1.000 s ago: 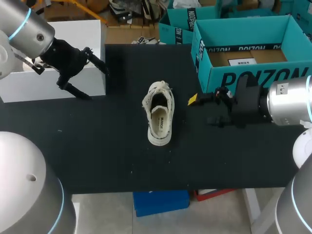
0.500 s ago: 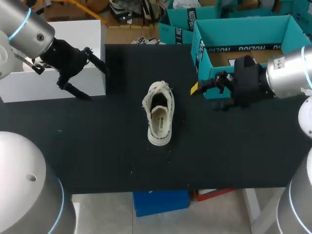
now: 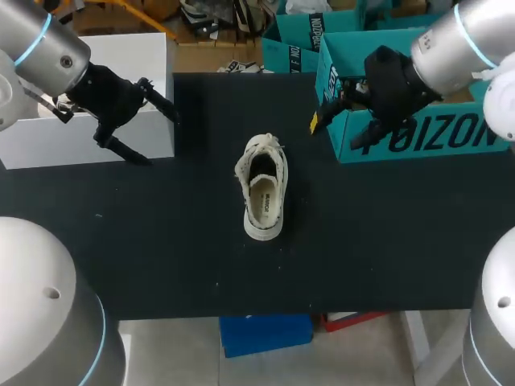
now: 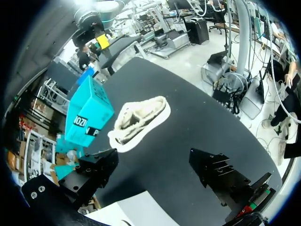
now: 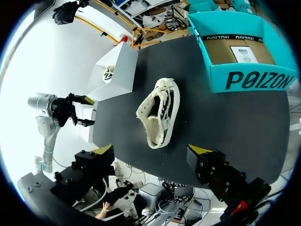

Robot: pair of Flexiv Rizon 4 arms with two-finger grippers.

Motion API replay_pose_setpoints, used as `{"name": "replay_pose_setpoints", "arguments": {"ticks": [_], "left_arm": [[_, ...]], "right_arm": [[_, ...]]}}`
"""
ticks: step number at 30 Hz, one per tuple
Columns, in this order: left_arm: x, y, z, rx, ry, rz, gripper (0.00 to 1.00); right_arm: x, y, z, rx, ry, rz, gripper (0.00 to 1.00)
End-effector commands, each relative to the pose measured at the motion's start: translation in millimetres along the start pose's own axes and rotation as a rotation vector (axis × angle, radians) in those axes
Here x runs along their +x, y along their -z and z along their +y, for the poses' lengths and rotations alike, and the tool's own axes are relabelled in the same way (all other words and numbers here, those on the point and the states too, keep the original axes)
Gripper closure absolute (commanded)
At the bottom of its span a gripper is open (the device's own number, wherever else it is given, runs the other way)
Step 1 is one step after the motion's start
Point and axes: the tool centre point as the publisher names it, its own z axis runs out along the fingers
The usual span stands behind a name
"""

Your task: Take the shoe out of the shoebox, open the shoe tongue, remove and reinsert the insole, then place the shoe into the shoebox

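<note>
Our left claw (image 4: 153,159) hangs spread wide, with nothing between its fingers. The corner of a white box (image 4: 136,209) sits just under it. Ahead of this claw, and well apart from it, the shoe (image 4: 138,117) rests on the black table (image 4: 188,122). The teal shoebox (image 4: 87,110) stands beyond the shoe and off to one side.

Our right claw (image 5: 153,150) is likewise spread open and empty, held high over the table. From above, it hovers at the shoebox corner nearest the shoe, with one yellow fingertip out past the box wall towards the shoe. The shoe lies ahead of this claw, roughly in line with the gap between its fingers and touching neither. It stands upright on its sole, outside the shoebox and apart from it. Its laced front is further from us than its heel. The opening faces up, and the insole (image 3: 263,203) seems to lie flat inside, though we cannot be sure from this height.

The shoebox is open, beside and ahead of the right claw, with a brown lining and a white label inside.
</note>
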Motion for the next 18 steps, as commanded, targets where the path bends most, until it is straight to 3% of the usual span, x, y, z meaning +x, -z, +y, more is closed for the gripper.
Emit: {"name": "replay_pose_setpoints", "arguments": {"ticks": [1,9,18], "left_arm": [[1.2,0.6,-0.5,-0.003,-0.002,0.000,0.00],[1.2,0.6,-0.5,-0.003,-0.002,0.000,0.00],[1.2,0.6,-0.5,-0.003,-0.002,0.000,0.00]], "right_arm": [[7.3,-6.9,18.4,0.178,0.020,-0.181,0.00],[12.3,-9.3,24.3,0.242,0.049,-0.332,0.00],[12.3,-9.3,24.3,0.242,0.049,-0.332,0.00]]}}
